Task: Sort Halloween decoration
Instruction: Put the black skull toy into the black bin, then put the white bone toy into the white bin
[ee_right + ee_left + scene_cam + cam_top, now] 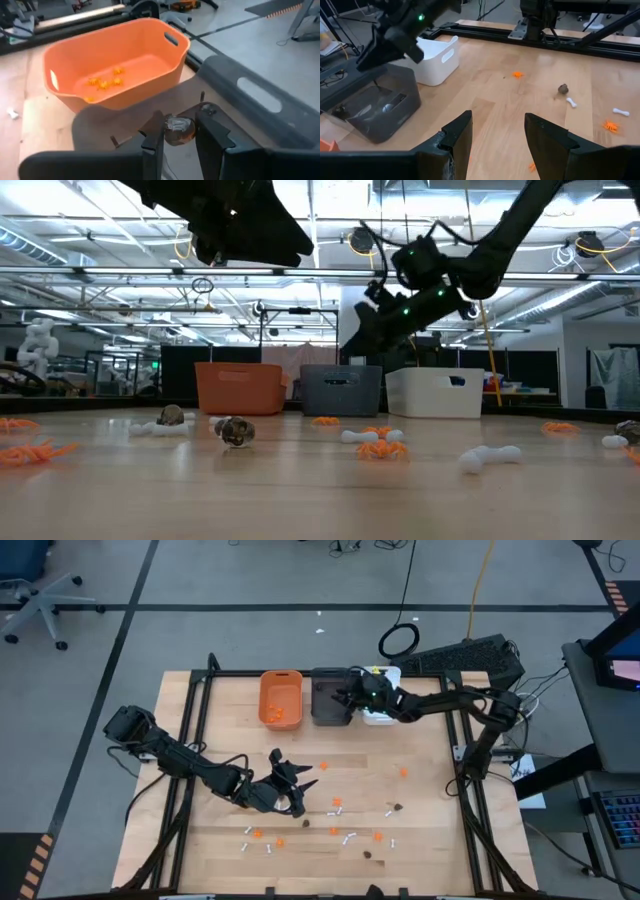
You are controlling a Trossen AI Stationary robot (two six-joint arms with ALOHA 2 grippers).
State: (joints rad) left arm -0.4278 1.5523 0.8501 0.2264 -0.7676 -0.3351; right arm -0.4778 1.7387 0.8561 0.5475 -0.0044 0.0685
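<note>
Sitting pinched in the right claw (179, 136), apparently a brown lump (178, 129).

from above, the right tool (352, 698) and arm cover part of the dark grey bin (328, 700) and most of the white bin (385, 710); neither bin's contents can be read there. scattered pieces on the bench (420, 830) too small overhead to tell shape, only colour. in the right wrist view the small lump (178, 129) between the right tool's fingers is blurred and half hidden by them; its kind is unclear. in the left wrist view the dark grey bin (375, 107) is cut off at the frame edge. low view crops the left tool (245, 230) at the top.
</note>
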